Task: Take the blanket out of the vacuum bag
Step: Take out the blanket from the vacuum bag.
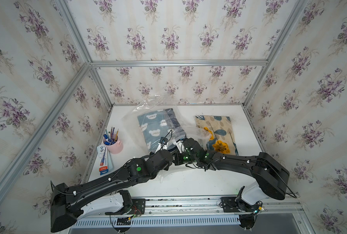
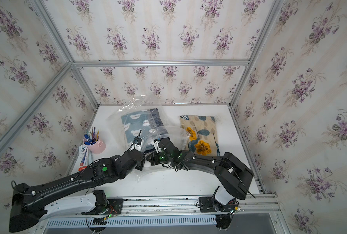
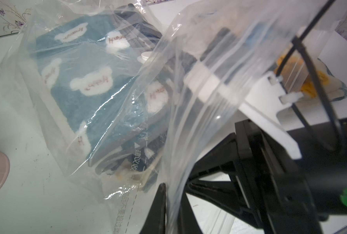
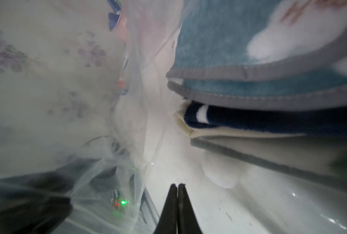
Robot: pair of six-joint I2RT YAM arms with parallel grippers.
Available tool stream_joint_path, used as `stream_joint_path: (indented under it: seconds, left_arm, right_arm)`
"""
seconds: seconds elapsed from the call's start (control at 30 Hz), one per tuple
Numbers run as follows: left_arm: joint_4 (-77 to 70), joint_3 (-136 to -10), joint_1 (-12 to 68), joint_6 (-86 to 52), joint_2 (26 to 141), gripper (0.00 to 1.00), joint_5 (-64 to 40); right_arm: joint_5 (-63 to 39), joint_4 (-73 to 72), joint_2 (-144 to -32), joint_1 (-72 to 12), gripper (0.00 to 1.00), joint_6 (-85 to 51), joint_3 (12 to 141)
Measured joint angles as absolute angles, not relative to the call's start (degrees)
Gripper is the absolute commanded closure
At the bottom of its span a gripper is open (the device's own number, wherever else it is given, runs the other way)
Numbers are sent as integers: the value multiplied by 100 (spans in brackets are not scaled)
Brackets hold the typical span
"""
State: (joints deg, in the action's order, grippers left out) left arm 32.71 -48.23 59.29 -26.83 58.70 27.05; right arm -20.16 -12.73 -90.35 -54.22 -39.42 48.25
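**Blanket in the bag, left jaws on the film**

Read the table (image 1: 188, 182) as a dial in both top views. Your bag (image 1: 143, 108) lies at eleven o'clock: clear, crinkly plastic with a ribbed zip edge and a round white cap (image 3: 146, 55). Inside sits the folded blanket (image 1: 154, 129), fluffy blue fleece with white bear shapes and grey hems. Your left gripper (image 3: 171, 199) is clamped on the bag's film. Your right gripper (image 4: 177, 185) is closed, tips touching, near the blanket's stacked folds. A flat floral cloth (image 1: 217, 133) lies at two o'clock and a pink cup (image 1: 116, 144) at nine
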Motion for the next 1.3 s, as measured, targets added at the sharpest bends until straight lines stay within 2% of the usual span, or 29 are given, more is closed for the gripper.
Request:
stream_joint_path:
  seconds: [0.47, 0.97, 1.3]
  left_arm:
    - [3048, -4770, 5929, -2189, 5902, 88, 2683]
    - [2475, -4552, 5900, -1638, 5979, 89, 2554]
    - [2318, -4464, 5898, -1861, 5658, 88, 2554]
  right_arm:
    - [-2438, -1422, -9776, -4805, 92, -4338, 5227]
    - [-2362, -1872, -9765, -4456, 90, -5011, 4932]
    - [-2058, -2808, -9373, -4268, 82, -5824, 4318]
